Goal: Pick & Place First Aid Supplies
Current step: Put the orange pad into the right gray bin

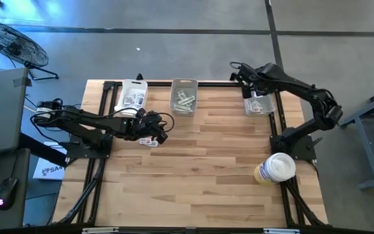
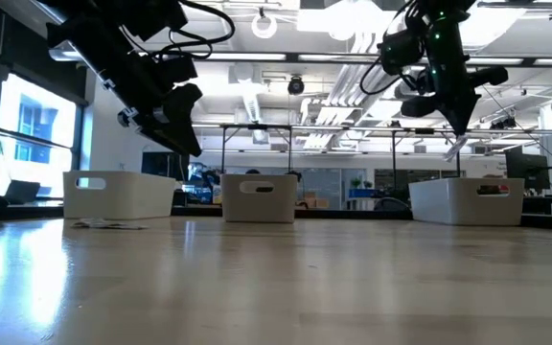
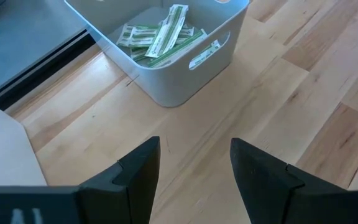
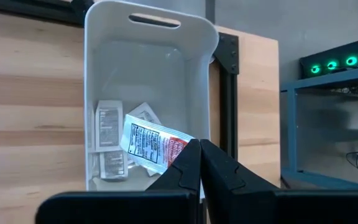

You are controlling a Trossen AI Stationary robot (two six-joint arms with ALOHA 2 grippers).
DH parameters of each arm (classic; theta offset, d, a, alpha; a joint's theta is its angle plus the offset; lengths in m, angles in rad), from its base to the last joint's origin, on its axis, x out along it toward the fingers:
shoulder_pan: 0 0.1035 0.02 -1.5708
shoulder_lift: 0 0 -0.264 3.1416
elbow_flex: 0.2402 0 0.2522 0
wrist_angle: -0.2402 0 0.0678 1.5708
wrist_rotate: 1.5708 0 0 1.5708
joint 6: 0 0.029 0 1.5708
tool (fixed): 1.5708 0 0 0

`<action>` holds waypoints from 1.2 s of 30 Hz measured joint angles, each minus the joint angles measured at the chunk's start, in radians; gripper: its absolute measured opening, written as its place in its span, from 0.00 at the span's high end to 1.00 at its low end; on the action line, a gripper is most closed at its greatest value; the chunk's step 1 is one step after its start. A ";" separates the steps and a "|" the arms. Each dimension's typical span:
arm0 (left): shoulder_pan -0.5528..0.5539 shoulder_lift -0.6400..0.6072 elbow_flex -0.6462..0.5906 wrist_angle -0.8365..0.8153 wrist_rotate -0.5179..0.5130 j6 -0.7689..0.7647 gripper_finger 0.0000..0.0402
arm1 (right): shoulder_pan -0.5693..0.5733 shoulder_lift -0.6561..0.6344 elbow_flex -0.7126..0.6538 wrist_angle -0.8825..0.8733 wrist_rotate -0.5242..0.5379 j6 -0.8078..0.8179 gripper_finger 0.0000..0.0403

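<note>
The right gripper (image 4: 199,152), fingers pressed together, pinches a white red-marked packet (image 4: 151,144) by its end above the right-hand bin (image 4: 148,50), where other packets (image 4: 109,127) lie, while the left gripper (image 3: 194,168) hovers spread over bare table (image 3: 303,124) near the middle bin (image 3: 185,81) of green strips (image 3: 160,37).

A grey concrete floor (image 1: 174,52) is seen around the wooden surface (image 1: 200,169), a fan (image 1: 12,42) stands beyond its far left corner, and bright windows (image 2: 27,134) and ceiling lights (image 2: 353,19) are shown behind.
</note>
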 joint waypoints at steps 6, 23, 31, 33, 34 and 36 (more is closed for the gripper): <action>0.000 0.000 0.000 0.000 0.000 -0.001 0.52 | 0.001 0.004 0.000 0.004 -0.006 0.003 1.00; 0.000 0.000 0.000 0.000 0.010 -0.001 0.52 | -0.021 0.186 0.000 0.010 -0.003 -0.023 1.00; 0.000 0.000 0.000 0.000 0.065 -0.002 0.52 | -0.026 0.236 0.000 0.027 -0.017 -0.038 1.00; 0.000 0.000 0.000 0.005 0.065 -0.002 0.52 | -0.026 0.242 0.000 0.028 -0.019 -0.042 1.00; 0.000 0.000 0.000 0.007 0.065 -0.003 0.52 | -0.027 0.245 0.000 0.028 -0.024 -0.042 1.00; 0.000 0.000 0.000 0.010 0.065 -0.004 0.52 | -0.027 0.252 0.000 0.031 -0.047 -0.042 1.00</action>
